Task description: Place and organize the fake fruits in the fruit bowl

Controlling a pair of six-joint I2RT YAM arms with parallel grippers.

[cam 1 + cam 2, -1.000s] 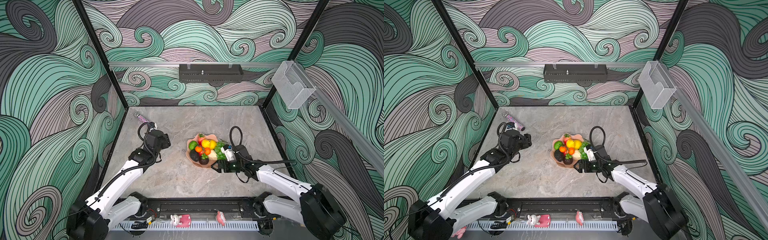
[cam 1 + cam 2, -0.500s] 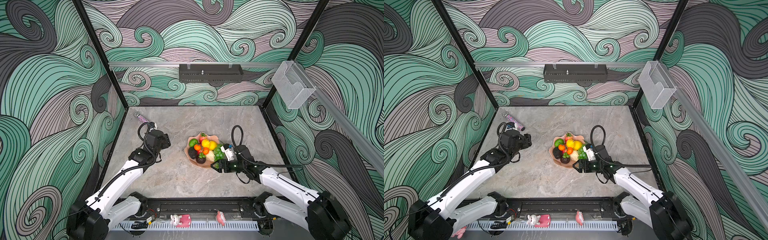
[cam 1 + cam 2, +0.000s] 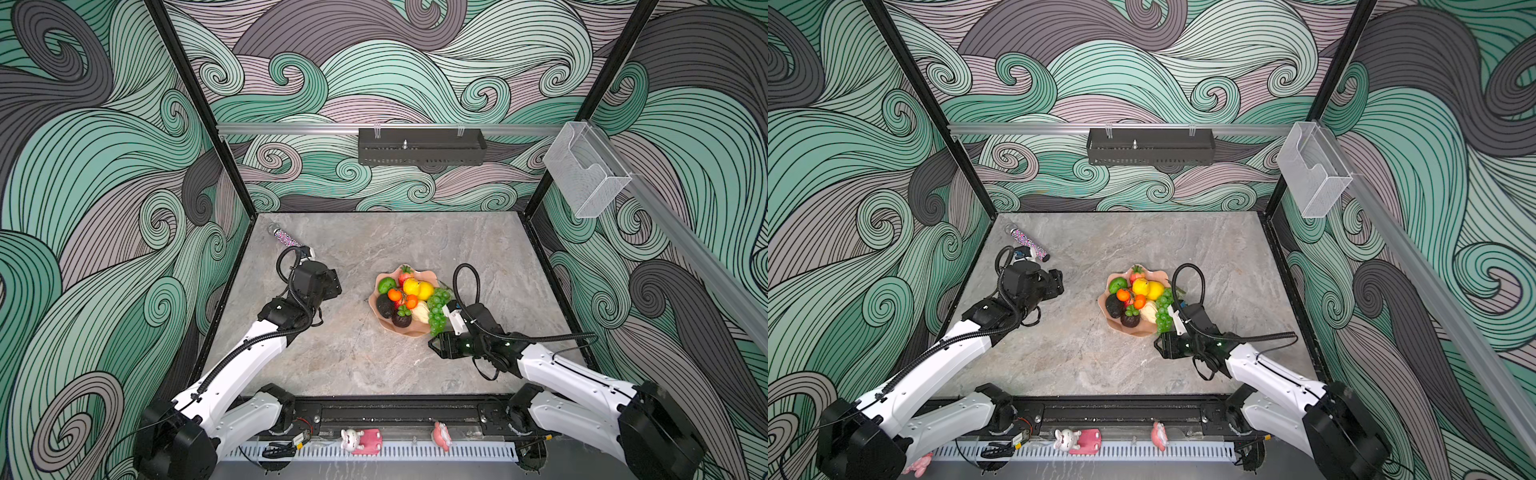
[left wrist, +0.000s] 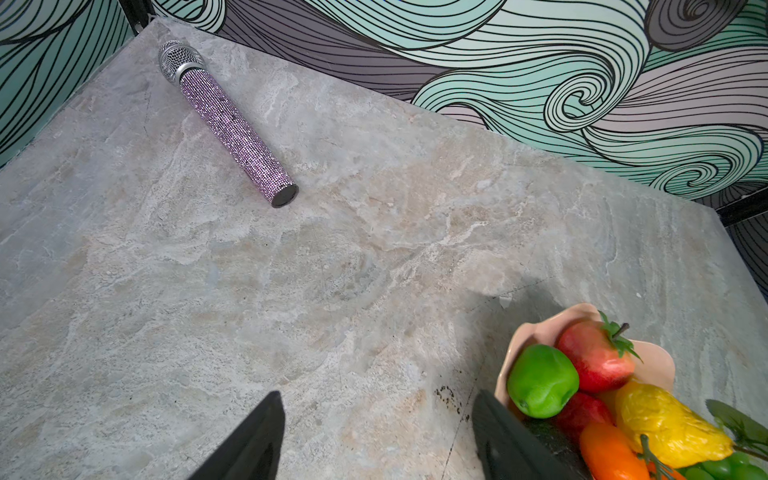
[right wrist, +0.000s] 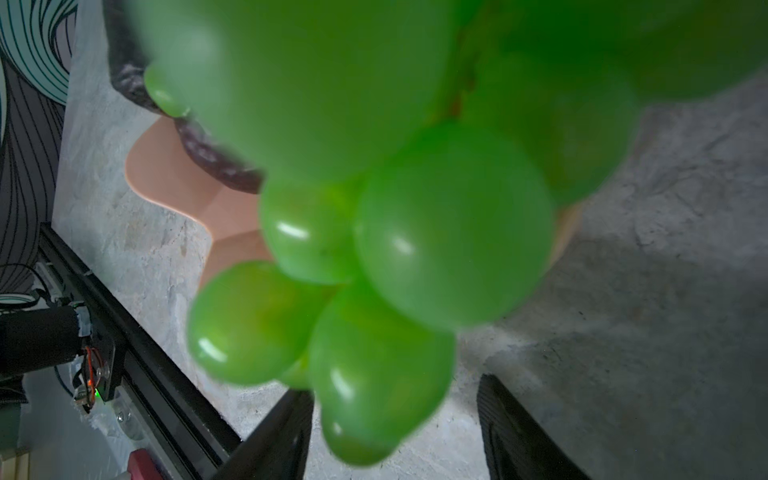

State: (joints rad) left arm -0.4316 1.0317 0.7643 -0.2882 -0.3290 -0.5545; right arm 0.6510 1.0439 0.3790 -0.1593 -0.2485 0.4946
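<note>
on the marble table [image 3: 374, 249], right claw [image 5: 390, 386] has narrowed around the grape bunch [image 3: 438, 309] without clamping; left claw [image 4: 376, 395] stays released.

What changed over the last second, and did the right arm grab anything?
The right gripper drew back a little from the fruit bowl toward the table's near edge. Its jaws stand apart at the grape bunch draped over the rim, gripping nothing. The bowl, its fruits, the left gripper (open and empty) and the sparkly microphone stayed put.
</note>
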